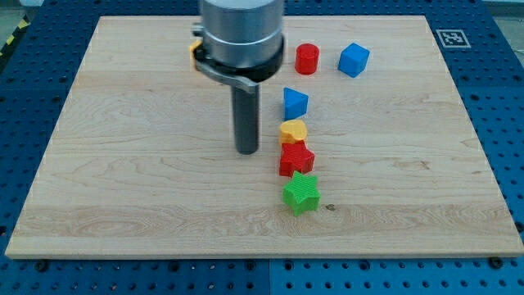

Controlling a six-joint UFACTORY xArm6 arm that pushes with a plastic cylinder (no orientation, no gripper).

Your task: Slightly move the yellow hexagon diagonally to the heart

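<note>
The yellow hexagon [194, 52] shows only as a sliver at the view's top, mostly hidden behind the arm's grey body. The yellow heart [293, 130] lies near the board's middle, between a blue triangular block [295, 102] above it and a red star [295, 159] below it. My tip [247, 152] rests on the board just left of the heart and the red star, a small gap away from both. It is well below and to the right of the hexagon.
A green star [300, 192] lies below the red star. A red cylinder [307, 59] and a blue cube [354, 60] sit at the view's top right. The wooden board [123, 180] lies on a blue perforated table.
</note>
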